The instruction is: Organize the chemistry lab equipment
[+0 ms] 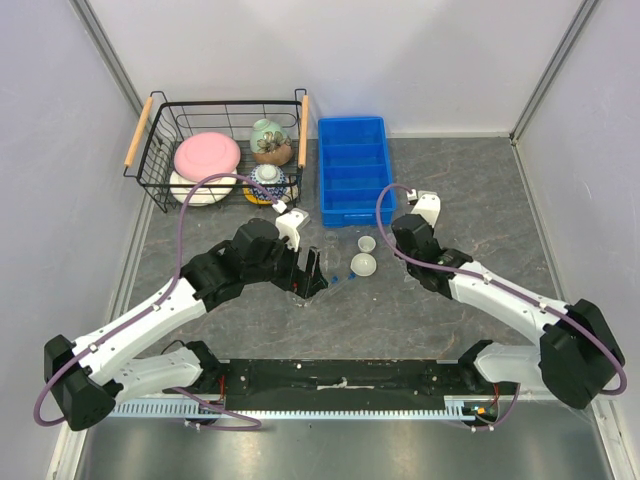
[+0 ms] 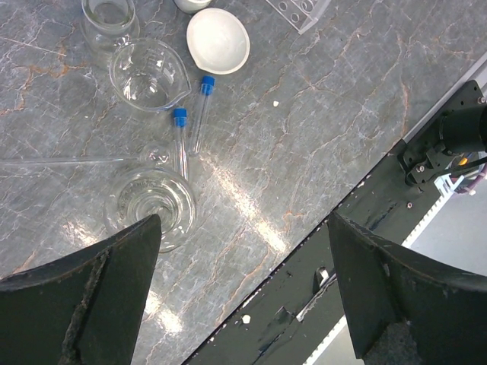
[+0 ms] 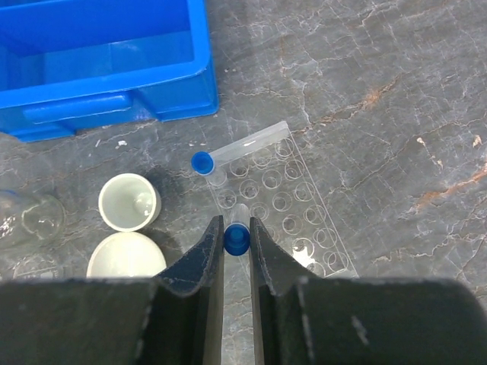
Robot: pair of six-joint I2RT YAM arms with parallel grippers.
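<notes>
Right gripper (image 3: 236, 228): clamped on a blue-capped tube (image 3: 236, 240), above the clear rack (image 3: 304, 220).
Left gripper (image 2: 242, 228): spread wide, holding nothing, over flasks (image 2: 152, 201) and two loose tubes (image 2: 180, 141).
Around: white dishes (image 3: 129, 201) just left of the rack; blue bin (image 3: 106, 61) on their far side.

Right gripper (image 3: 236, 226) fingers pinch blue-capped tube (image 3: 237, 240) above clear tube rack (image 3: 293, 213). Second capped tube (image 3: 243, 148) lies across rack's far end. Left: small white dish (image 3: 129, 201), shallower white dish (image 3: 125, 257) just nearer. Glass flask (image 3: 30, 217) at left edge. Blue bin (image 3: 106, 84) beyond.
</notes>
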